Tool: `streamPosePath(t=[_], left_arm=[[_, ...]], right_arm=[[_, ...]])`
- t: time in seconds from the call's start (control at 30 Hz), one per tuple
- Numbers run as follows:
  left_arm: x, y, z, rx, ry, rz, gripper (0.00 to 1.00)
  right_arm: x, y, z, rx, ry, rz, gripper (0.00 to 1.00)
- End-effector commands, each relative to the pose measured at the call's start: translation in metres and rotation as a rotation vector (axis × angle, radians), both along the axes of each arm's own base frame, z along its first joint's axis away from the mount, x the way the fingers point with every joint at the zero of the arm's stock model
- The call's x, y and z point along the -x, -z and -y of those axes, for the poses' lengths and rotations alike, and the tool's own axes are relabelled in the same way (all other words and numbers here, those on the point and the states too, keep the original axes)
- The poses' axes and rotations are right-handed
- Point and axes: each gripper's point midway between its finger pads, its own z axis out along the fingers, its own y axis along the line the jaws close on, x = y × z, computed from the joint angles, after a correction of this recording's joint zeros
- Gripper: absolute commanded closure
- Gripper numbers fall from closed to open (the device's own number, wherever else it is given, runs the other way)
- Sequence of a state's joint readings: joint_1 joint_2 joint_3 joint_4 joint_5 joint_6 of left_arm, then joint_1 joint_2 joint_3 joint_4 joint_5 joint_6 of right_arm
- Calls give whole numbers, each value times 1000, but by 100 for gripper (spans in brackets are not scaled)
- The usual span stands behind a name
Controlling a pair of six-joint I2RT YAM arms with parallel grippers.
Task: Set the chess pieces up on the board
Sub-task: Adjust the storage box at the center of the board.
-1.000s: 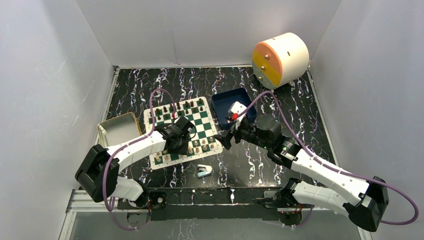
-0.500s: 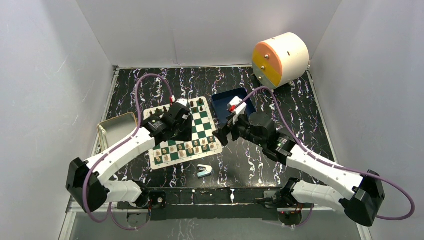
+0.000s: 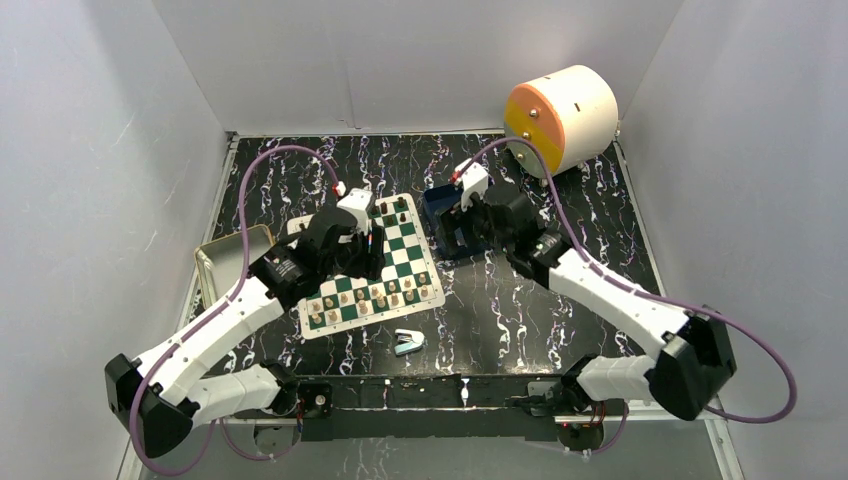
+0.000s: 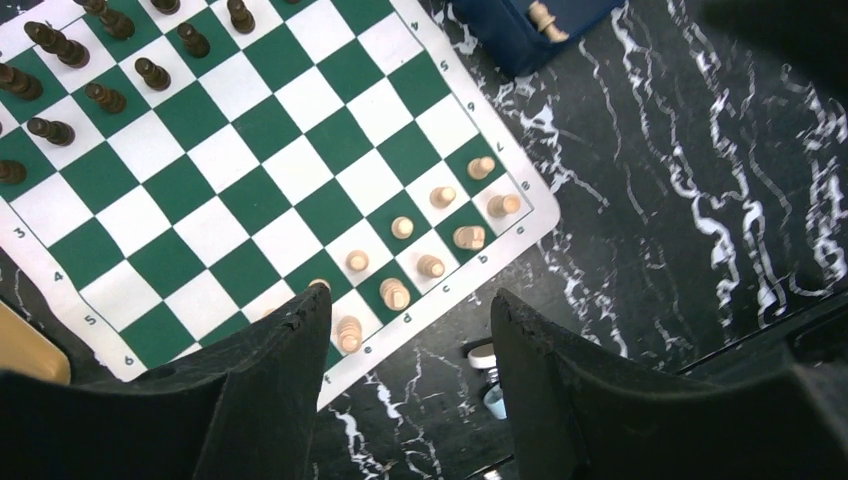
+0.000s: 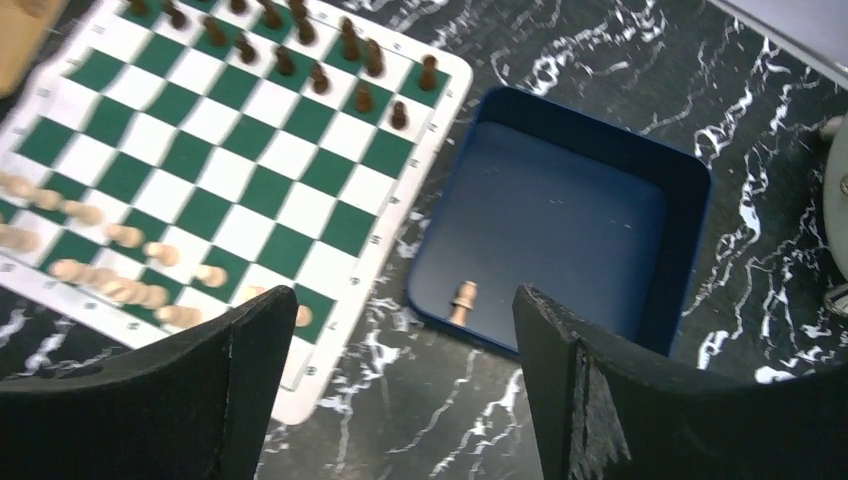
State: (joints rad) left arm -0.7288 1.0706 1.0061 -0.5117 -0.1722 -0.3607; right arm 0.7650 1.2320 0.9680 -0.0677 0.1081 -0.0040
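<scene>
Chess piece (image 5: 462,300) in tray (image 5: 560,200), between spread right fingers (image 5: 600,400), left fingers (image 4: 270,390) parted over board (image 4: 260,170)

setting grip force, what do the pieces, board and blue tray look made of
Pieces: probably wood, light tan or dark brown, with turned shapes and a dull sheen.
Board: thin mat, maybe vinyl, lying flat with printed squares.
Tray: looks like moulded plastic, matte blue, with rounded corners.

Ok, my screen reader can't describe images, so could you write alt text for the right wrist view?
The right gripper, open and empty, hangs above a dark blue tray holding a single light chess piece. Left of the tray lies the green-and-white board, dark pieces along its far edge, light pieces along its near edge.
</scene>
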Motion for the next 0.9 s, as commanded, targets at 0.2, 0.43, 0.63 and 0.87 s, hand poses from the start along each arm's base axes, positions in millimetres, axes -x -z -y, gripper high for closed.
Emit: streamPosePath(t=[0.2, 0.43, 0.63, 0.87], left_arm=[[13, 39, -20, -160, 165, 66, 43], [14, 44, -29, -171, 141, 99, 42], [13, 31, -37, -157, 111, 158, 42], [12, 21, -44, -147, 82, 208, 39]], right_arm=[[-49, 53, 41, 307, -259, -17, 30], [-53, 88, 61, 443, -462, -93, 26], [-63, 110, 66, 533, -538, -124, 27], [-58, 131, 70, 582, -606, -182, 29]])
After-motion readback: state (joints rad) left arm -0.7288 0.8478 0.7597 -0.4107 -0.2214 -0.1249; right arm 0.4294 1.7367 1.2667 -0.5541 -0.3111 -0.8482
